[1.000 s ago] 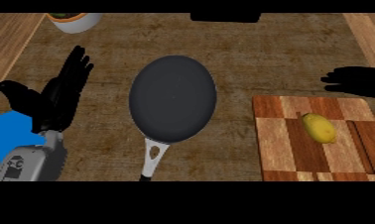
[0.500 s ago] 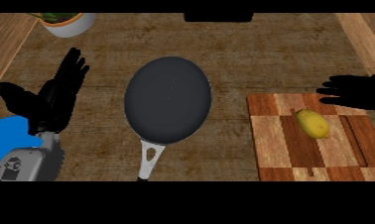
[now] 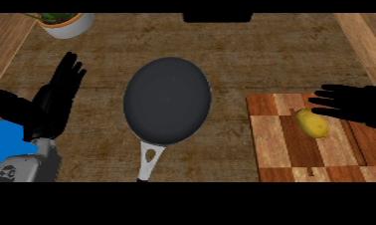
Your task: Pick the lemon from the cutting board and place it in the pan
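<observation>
A yellow lemon [image 3: 312, 123] lies on the wooden cutting board [image 3: 283, 142] at the right of the counter. My right hand [image 3: 351, 104] comes in from the right edge, open, its straight fingers pointing left just above and beside the lemon without closing on it. The dark oval pan [image 3: 167, 100] sits in the middle, its light handle [image 3: 149, 159] pointing toward me. At the left, my left hand [image 3: 55, 97] rests open with fingers up, well away from the pan.
A white pot with a green plant [image 3: 64, 22] stands at the far left. A dark object [image 3: 217, 17] sits at the counter's far edge. A wooden strip [image 3: 361, 35] runs along the right side.
My right hand has moved down and left over the cutting board, closer to the lemon. The view has shifted slightly; the left hand stays put.
</observation>
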Tool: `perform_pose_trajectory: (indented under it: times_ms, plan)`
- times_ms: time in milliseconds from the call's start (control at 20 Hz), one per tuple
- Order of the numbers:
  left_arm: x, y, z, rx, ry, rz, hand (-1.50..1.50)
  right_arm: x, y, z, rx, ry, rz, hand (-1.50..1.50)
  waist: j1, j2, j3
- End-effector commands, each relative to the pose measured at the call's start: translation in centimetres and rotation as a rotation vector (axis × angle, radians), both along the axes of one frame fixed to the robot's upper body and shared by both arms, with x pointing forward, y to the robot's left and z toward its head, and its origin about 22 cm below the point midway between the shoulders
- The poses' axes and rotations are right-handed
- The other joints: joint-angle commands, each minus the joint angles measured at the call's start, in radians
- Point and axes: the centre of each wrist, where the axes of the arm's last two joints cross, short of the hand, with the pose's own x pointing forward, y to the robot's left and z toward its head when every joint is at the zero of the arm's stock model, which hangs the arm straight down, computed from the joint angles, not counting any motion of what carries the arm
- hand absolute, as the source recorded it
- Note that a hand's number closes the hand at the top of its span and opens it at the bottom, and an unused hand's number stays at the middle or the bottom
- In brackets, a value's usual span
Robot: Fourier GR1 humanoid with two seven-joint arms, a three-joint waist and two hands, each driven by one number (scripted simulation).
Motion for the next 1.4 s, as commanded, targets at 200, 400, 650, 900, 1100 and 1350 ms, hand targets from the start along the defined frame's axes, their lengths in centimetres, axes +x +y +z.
perform_pose_trajectory:
  times_ms: [200,400,650,900,1100,1350]
  plan:
    - [1.9,-1.0,1.3,0.001,0.007,-0.018,0.00,0.6,3.0,0.2,-0.066,-0.022,-0.060,-1.50,-0.001,0.001,0.000]
    - [0.2,0.5,0.6,0.010,-0.022,-0.002,0.00,1.4,2.8,-3.2,-0.077,-0.018,-0.077,-1.50,0.009,0.003,0.000]
    - [-0.3,-2.1,0.6,-0.006,0.000,0.000,0.00,0.3,4.0,-5.1,-0.062,0.017,-0.069,-1.50,0.007,0.002,0.000]
    - [1.8,-0.7,1.5,0.003,-0.005,0.002,0.00,0.7,1.6,-5.1,-0.105,0.009,-0.086,-1.50,0.002,0.002,0.000]
    - [1.3,-1.2,0.3,-0.011,0.000,-0.008,0.00,2.1,3.6,-5.1,-0.112,0.014,-0.060,-1.50,0.003,0.002,0.000]
    - [1.4,-1.4,1.2,-0.002,0.004,-0.002,0.00,2.3,3.3,-8.4,-0.059,0.014,-0.081,-1.50,0.005,0.002,0.000]
